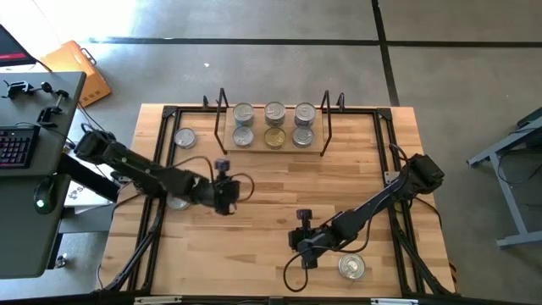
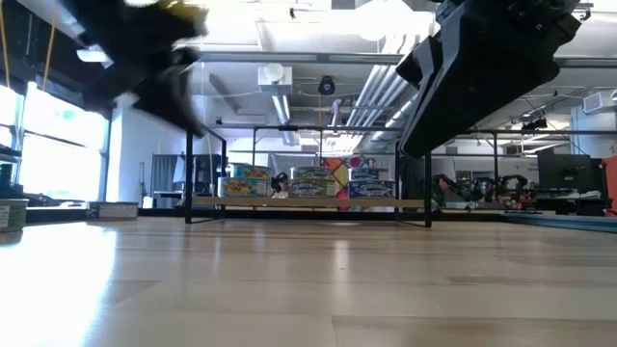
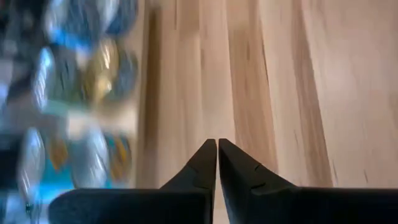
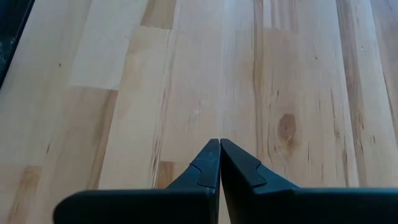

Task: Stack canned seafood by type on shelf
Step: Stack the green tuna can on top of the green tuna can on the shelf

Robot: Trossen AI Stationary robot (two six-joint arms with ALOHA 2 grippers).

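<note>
The shelf stands at the table's far middle, and several tins rest on its board in two rows; one in the near row has a gold top. The low view shows the shelf board with the tins on it. Three silver-topped tins sit on the tabletop: one at the far left, one partly under my left arm, one at the near right. My left gripper is shut over bare wood. My right gripper is shut over bare wood too.
Black frame rails run along the tabletop's edges. A desk with a keyboard stands off the table's left side. Bare wood lies between the two grippers and the shelf.
</note>
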